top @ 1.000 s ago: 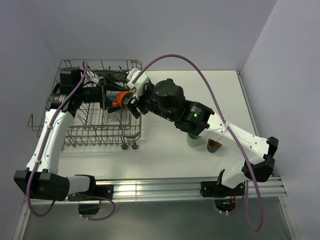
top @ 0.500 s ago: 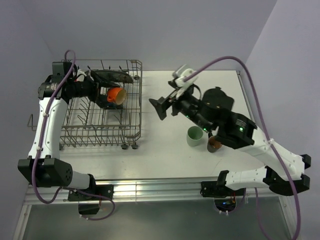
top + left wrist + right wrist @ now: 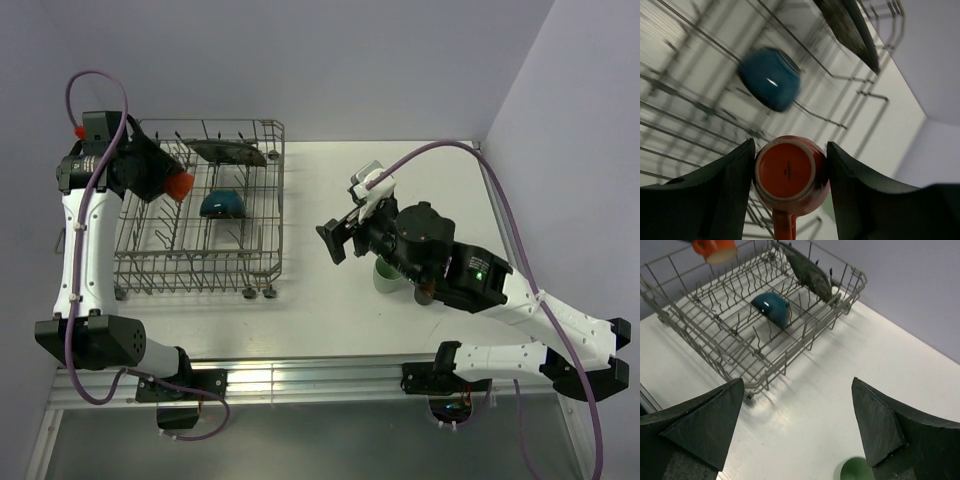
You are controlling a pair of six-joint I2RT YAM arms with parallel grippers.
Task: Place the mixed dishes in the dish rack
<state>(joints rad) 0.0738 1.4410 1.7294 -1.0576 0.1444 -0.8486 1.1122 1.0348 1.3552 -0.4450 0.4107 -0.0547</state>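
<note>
The grey wire dish rack (image 3: 190, 262) stands at the left of the table. A blue bowl (image 3: 222, 204) lies upside down in it, and the dark round plate (image 3: 228, 152) leans at its far end. My left gripper (image 3: 170, 184) hangs above the rack's left side, shut on the small orange-red cup (image 3: 183, 186). In the left wrist view that cup (image 3: 790, 172) sits base-up between the fingers. My right gripper (image 3: 335, 241) is open and empty over the table to the right of the rack. The pale green mug (image 3: 384, 276) stands partly under the right arm. That arm hides the brown cup.
In the right wrist view the rack (image 3: 805, 336) fills the upper left, with the bowl (image 3: 772, 307) and the plate (image 3: 807, 270) in it and the held cup (image 3: 715, 249) above it. The green mug (image 3: 856, 469) shows at the bottom edge. Purple walls close the far and right sides.
My right gripper let go of the orange-red cup at the rack, opened and pulled back to the right. My left gripper carried the cup leftward across the rack, uncovering the blue bowl.
</note>
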